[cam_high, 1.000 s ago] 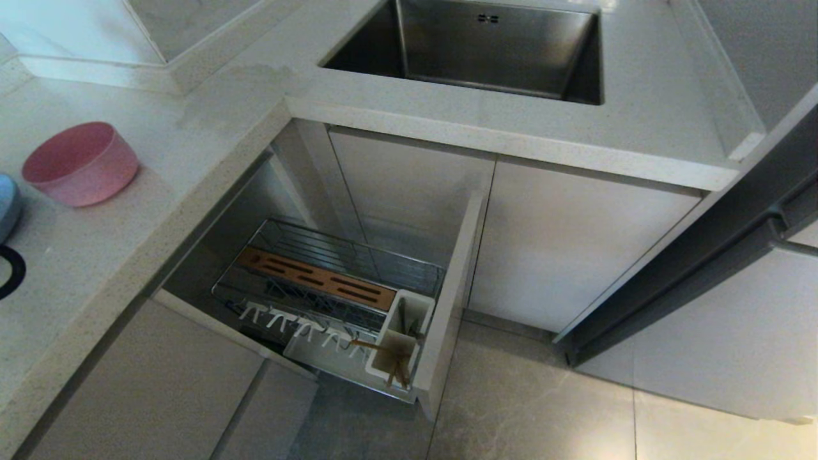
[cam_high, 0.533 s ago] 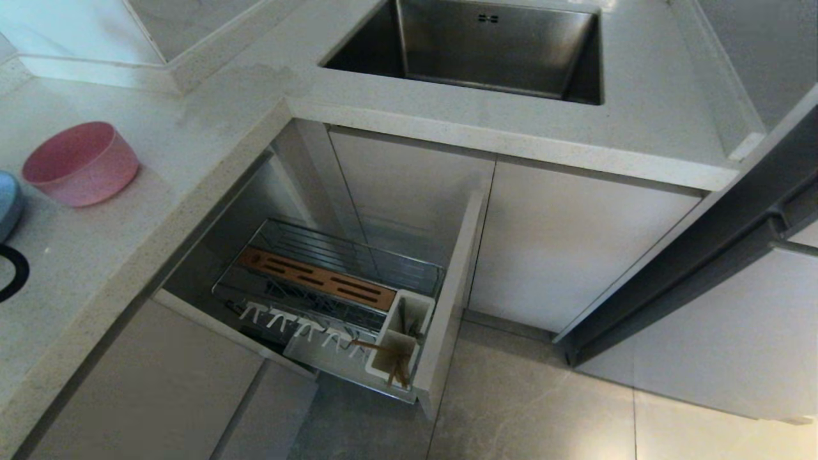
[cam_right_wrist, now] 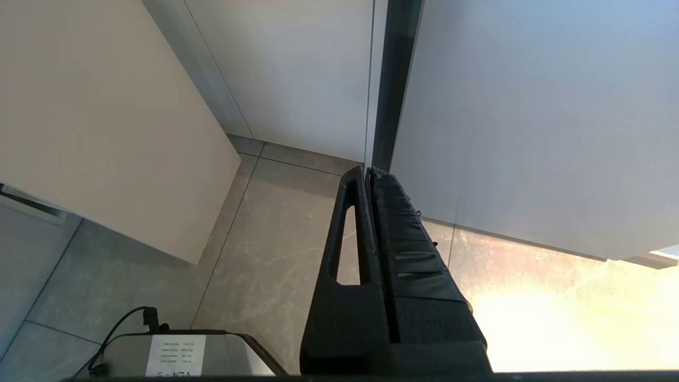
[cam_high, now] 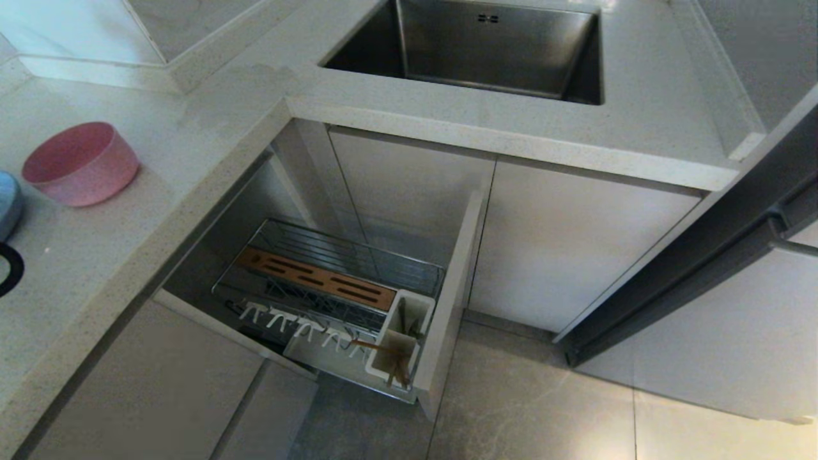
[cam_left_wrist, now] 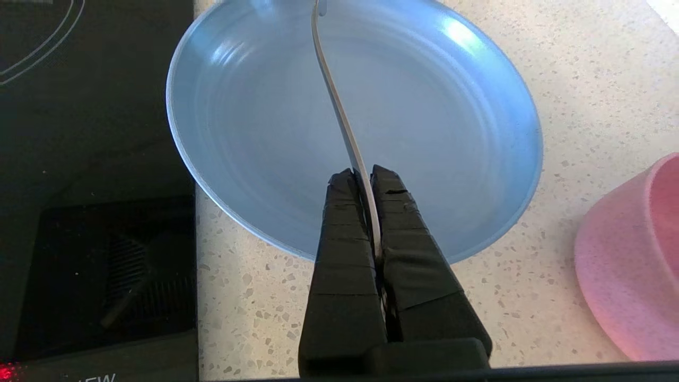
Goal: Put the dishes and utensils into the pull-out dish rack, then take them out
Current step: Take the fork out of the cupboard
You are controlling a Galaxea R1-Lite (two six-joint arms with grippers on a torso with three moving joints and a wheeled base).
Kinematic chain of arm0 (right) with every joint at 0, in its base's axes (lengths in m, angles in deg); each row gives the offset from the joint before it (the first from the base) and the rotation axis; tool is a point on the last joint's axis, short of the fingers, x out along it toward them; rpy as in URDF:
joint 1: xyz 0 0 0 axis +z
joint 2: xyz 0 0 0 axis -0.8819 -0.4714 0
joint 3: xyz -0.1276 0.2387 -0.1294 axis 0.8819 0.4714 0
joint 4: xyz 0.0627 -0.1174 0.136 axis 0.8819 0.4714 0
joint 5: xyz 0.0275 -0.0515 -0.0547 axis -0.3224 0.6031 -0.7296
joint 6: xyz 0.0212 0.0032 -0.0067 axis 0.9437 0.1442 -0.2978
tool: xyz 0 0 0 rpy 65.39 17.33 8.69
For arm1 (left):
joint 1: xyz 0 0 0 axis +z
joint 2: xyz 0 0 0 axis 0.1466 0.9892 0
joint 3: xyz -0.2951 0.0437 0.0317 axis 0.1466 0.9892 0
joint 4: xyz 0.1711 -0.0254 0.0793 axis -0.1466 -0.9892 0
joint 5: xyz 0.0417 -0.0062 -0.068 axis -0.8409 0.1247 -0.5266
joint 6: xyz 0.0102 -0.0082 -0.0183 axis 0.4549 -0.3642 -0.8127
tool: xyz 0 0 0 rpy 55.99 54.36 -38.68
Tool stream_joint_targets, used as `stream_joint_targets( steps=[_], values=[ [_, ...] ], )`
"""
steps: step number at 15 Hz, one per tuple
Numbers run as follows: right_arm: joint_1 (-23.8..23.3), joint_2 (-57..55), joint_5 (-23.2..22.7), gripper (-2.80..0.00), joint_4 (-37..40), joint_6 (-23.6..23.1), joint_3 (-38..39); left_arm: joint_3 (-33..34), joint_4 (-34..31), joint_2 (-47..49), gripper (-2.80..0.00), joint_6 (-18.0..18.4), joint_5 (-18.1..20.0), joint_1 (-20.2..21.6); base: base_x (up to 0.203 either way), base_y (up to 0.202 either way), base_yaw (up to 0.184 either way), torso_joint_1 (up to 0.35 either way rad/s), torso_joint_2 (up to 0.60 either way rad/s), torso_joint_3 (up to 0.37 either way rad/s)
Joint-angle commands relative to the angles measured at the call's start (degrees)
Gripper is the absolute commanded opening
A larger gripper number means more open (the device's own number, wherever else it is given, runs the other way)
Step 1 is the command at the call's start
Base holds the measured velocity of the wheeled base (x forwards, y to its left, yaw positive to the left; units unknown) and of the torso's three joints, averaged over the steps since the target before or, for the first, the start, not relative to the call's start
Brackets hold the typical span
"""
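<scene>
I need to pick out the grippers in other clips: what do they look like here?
Both are matte black. The left gripper has two tapering fingers wrapped in ridged, cracked tape. The right gripper is alike, but one finger shows a long slot.

The desk (cam_high: 96, 255) is pale speckled stone with a matt finish. The plate (cam_left_wrist: 424, 132) looks like smooth blue plastic with a soft sheen; the bowl (cam_high: 82, 163) is matt pink plastic. The spoon (cam_left_wrist: 339, 111) is thin polished metal. The dish rack (cam_high: 332, 281) is shiny chrome wire with a wooden slotted strip (cam_high: 316, 279) and white plastic cups (cam_high: 402, 338). The sink (cam_high: 486, 51) is brushed steel. The floor (cam_high: 543, 402) is smooth grey tile.
</scene>
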Motion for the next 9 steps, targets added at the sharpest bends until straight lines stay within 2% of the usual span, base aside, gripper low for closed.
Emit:
stream_joint_targets(
  steps=[1, 9],
  values=[
    [0.0, 0.0, 0.0, -2.80, 0.0, 0.0, 0.0, 0.0, 0.2, -0.3, 0.00, -0.1, -0.2, 0.0, 0.000, 0.000, 0.000, 0.000, 0.00, 0.000],
    [0.0, 0.0, 0.0, -2.80, 0.0, 0.0, 0.0, 0.5, 0.1, -1.1, 0.00, 0.2, -0.2, 0.0, 0.000, 0.000, 0.000, 0.000, 0.00, 0.000]
  ],
)
